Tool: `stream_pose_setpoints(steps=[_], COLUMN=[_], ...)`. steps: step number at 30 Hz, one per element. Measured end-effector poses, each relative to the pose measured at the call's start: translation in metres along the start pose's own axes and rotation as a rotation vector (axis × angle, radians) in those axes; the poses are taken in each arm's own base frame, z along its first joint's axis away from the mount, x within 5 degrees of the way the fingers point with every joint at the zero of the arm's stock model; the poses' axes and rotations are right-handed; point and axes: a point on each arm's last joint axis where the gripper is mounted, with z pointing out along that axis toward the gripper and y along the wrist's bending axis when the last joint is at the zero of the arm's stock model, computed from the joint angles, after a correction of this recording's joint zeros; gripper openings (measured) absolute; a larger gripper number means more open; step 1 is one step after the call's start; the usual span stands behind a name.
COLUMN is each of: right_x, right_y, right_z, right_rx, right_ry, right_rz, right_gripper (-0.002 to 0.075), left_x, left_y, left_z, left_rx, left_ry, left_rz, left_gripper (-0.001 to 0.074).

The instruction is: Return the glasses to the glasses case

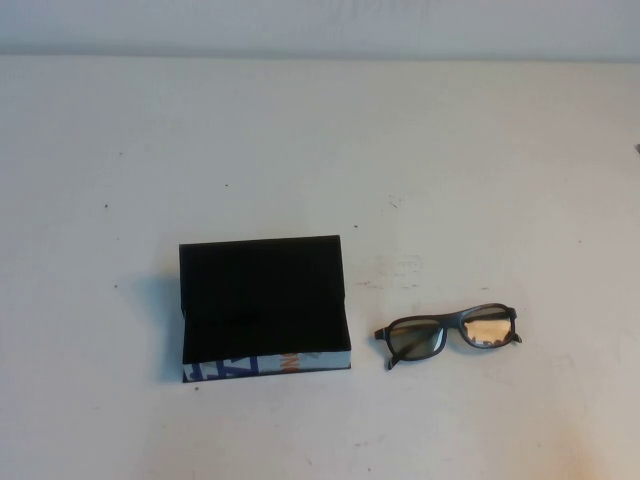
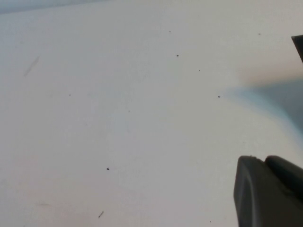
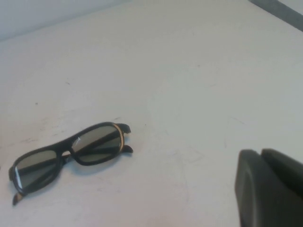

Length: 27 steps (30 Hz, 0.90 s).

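The glasses case stands open left of the table's middle. Its black lid is raised at the back, its black inside is empty, and its printed side faces me. The black glasses lie folded on the table to the right of the case, apart from it. They also show in the right wrist view. My right gripper is shut and empty, well off from the glasses. My left gripper is shut and empty over bare table. A dark corner of the case shows at that view's edge. Neither gripper shows in the high view.
The white table runs back to a pale wall. A grey strip marks the table's edge in the right wrist view.
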Motion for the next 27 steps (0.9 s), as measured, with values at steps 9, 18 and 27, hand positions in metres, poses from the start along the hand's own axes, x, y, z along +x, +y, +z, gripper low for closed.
stream_pose_setpoints(steps=[9,18,27], right_x=[-0.019,-0.030,-0.059], right_y=[0.005,0.002,0.039], right_z=[-0.002,-0.005,-0.012], right_rx=[-0.082,-0.105,-0.241], right_ry=[-0.197,-0.322,0.003], right_rz=[0.278,0.468,0.394], right_gripper=[-0.0011,-0.0011,-0.0011], left_x=[0.000,0.000,0.000], left_y=[0.000,0.000,0.000], left_z=[0.000,0.000,0.000], left_rx=[0.000,0.000,0.000], left_ry=[-0.002,-0.002,-0.002], left_rz=[0.000,0.000,0.000], left_gripper=[-0.0001,-0.0001,-0.0001])
